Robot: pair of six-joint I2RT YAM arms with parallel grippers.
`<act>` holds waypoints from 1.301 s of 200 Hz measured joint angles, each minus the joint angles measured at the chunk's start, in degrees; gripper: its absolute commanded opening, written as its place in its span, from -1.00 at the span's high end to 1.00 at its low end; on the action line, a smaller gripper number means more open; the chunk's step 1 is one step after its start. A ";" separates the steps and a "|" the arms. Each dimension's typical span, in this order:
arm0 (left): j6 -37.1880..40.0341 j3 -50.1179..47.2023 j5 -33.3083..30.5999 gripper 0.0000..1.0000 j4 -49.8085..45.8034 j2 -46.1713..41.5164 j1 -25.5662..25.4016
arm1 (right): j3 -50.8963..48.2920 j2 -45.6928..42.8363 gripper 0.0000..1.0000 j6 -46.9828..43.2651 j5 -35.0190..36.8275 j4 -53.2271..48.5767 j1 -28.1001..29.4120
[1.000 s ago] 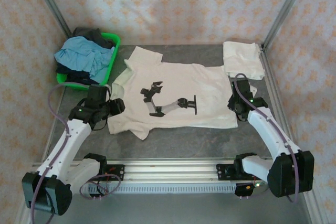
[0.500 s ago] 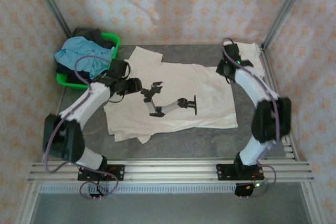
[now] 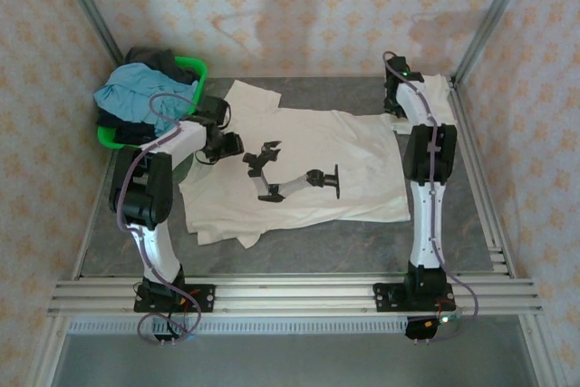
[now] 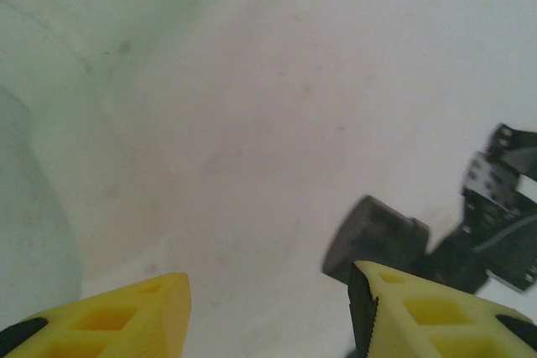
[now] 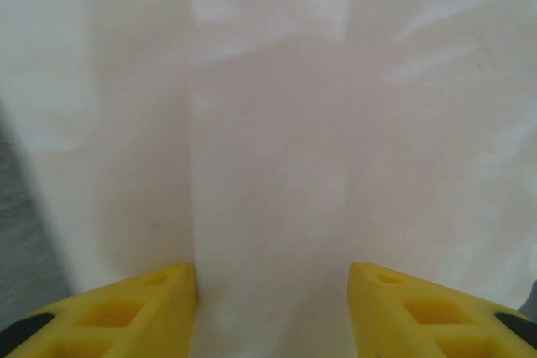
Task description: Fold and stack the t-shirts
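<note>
A cream t-shirt (image 3: pixel 353 147) with a black robot-arm graphic (image 3: pixel 290 174) lies spread flat in the middle of the grey table. A second cream t-shirt (image 3: pixel 444 101) lies folded at the back right corner. My left gripper (image 3: pixel 227 144) hovers low over the spread shirt's left shoulder. In the left wrist view its jaws stand open (image 4: pixel 268 316) over bare fabric (image 4: pixel 252 123), with the graphic (image 4: pixel 495 224) just to the right. My right gripper (image 3: pixel 397 113) reaches to the back right, where the spread shirt's hem corner meets the folded one. It is open (image 5: pixel 273 308) over cream cloth (image 5: pixel 277 123).
A green basket (image 3: pixel 195 70) at the back left holds a light blue garment (image 3: pixel 136 97) and a dark one. Metal frame posts stand at the back corners. Bare grey table (image 3: pixel 317 242) runs between the shirt's near side and the front rail.
Both arms have stretched out from the near side towards the back. The left gripper went from the shirt's collar end up to its shoulder, the right from the shirt's right edge to the folded shirt.
</note>
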 measured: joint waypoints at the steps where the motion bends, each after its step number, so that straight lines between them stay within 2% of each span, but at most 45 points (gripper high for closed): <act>1: 0.00 -0.02 0.00 -0.06 0.07 0.04 0.11 | 0.07 0.11 0.00 -0.02 -0.09 -0.20 -0.17; 51: 0.00 -1.70 0.00 -0.05 1.55 0.22 2.78 | 0.68 0.66 0.02 -0.02 -0.79 -3.04 -3.06; 76: 0.00 -3.19 -0.59 -0.04 1.60 0.22 3.10 | -5.40 -3.80 -0.03 0.00 -2.12 -2.08 -3.23; 115: -0.04 -6.32 -3.06 -0.02 1.57 -1.60 3.10 | -22.10 -21.38 -0.09 0.52 -4.72 1.44 -1.77; 143: -0.11 -8.37 -4.74 -0.02 1.03 -5.16 2.97 | -41.44 -38.29 -0.11 2.86 -7.96 9.92 4.52; 161: -0.28 -8.83 -6.64 -0.08 0.24 -7.72 2.01 | -50.86 -42.82 -0.10 4.85 -10.19 15.15 9.20; 176: 0.00 -6.80 -7.87 -0.08 -1.27 -8.15 0.63 | -53.70 -41.09 -0.05 6.12 -11.17 17.38 10.60; 195: 0.28 1.11 -8.02 -0.04 -3.61 -4.59 -0.87 | -51.30 -34.23 0.01 6.97 -11.04 18.34 9.97; 221: 0.63 14.99 -7.28 -0.03 -3.80 5.29 -1.46 | -43.71 -24.81 0.06 7.67 -10.14 18.16 8.96; 260: 0.59 33.51 -7.54 0.01 -8.00 22.62 -1.29 | -32.00 -15.96 0.07 9.70 -9.29 15.96 7.93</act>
